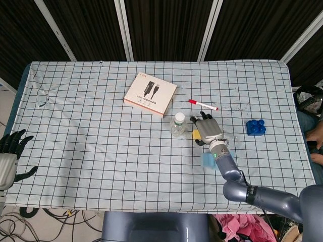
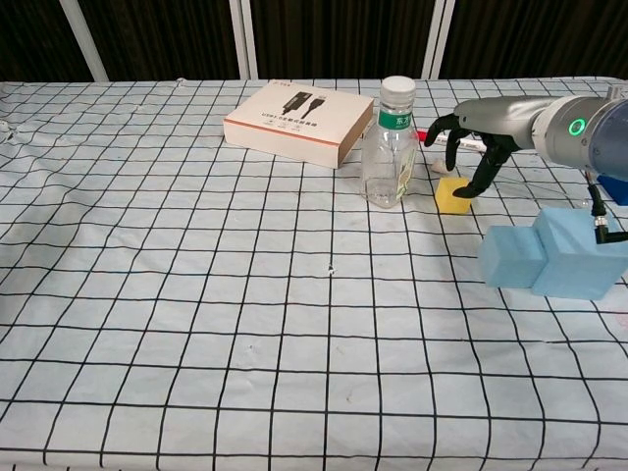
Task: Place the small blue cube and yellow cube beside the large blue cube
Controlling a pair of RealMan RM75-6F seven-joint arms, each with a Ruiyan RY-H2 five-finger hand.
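Note:
The yellow cube (image 2: 450, 195) (image 1: 195, 134) sits on the checked cloth just right of the bottle. My right hand (image 2: 478, 130) (image 1: 207, 129) arches over it, fingers spread and curled down behind it, the thumb tip at its right edge. The cube still rests on the cloth. The small blue cube (image 2: 510, 257) stands against the left side of the large blue cube (image 2: 581, 253); in the head view the light blue cubes (image 1: 206, 160) are partly hidden by my right forearm. My left hand (image 1: 10, 154) hangs open off the table's left edge.
A clear bottle (image 2: 391, 145) (image 1: 177, 125) stands close to the left of the yellow cube. A white and orange box (image 2: 299, 120) (image 1: 150, 94) lies behind it. A red pen (image 1: 203, 104) and a dark blue toy brick (image 1: 256, 127) lie to the right.

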